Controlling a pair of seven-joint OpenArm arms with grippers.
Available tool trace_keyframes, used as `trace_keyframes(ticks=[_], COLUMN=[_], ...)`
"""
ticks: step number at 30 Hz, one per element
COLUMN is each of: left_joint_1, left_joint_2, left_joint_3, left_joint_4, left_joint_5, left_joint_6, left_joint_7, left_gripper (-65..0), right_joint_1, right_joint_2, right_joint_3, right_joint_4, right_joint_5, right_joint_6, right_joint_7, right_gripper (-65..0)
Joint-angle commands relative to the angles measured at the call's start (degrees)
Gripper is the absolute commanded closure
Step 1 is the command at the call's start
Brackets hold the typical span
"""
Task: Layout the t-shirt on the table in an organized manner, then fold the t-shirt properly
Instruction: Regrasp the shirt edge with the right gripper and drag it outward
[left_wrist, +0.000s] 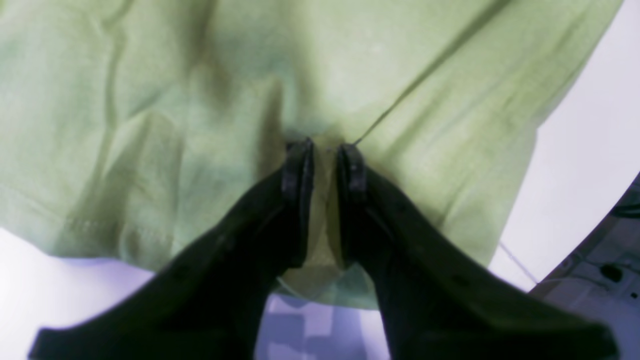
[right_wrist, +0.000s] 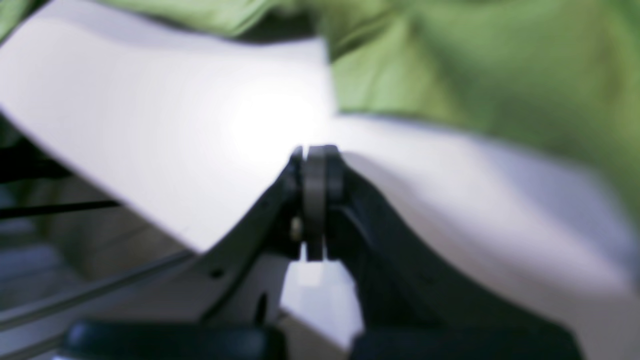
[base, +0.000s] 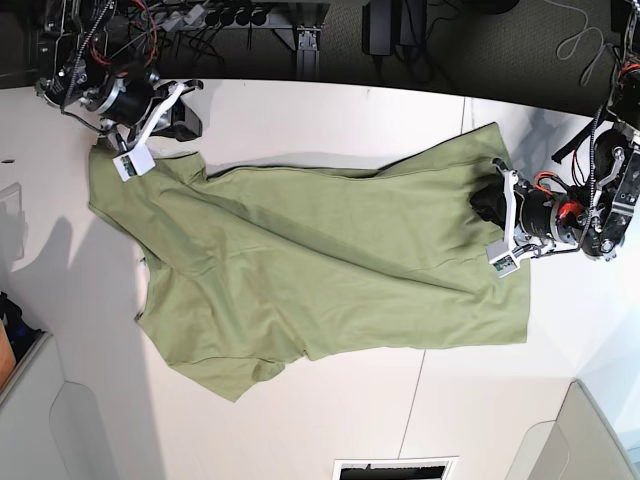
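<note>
Olive-green cotton t-shirt (base: 320, 265) is pinched in the left gripper (left_wrist: 325, 150), the right gripper (right_wrist: 316, 160) is closed empty; a hard pull could bunch it.

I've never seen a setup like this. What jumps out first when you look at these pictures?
A big olive-green t-shirt sprawls diagonally, wrinkled, across the white table. At the shirt's edge on the base view's right, the left pincer pinches a fold of the cloth between its black fingers. The right pincer, at the opposite end, is shut and empty beside the cloth.
</note>
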Motion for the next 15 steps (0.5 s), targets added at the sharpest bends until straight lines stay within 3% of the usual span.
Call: trace_keyframes(ticks=[1,7,15], left_joint_1=[-0.11,-0.09,-0.07], left_joint_2=[-1.18,-2.01,-2.73], left_joint_3=[-0.04,-0.04,-0.04], left_joint_4=[-0.24,-0.24,-0.24], left_joint_5=[4.61,4.46,3.61], left_joint_6=[1.47,1.47,1.47], left_joint_7=[3.48,3.48,3.48], left_gripper=[-13.8,-13.8,-13.8], right_joint_1=[-1.07,-1.33,7.65], right_joint_2=[0.44,0.46,0.44], right_joint_3=[0.11,0.22,-0.09], right_joint_4=[0.74,2.49,3.41], right_joint_5=[0.37,0.2,-4.98], right_joint_6=[0.72,0.74,0.26], right_joint_7=[-0.61,2.82,4.37], right_gripper=[0.0,0.0,0.0])
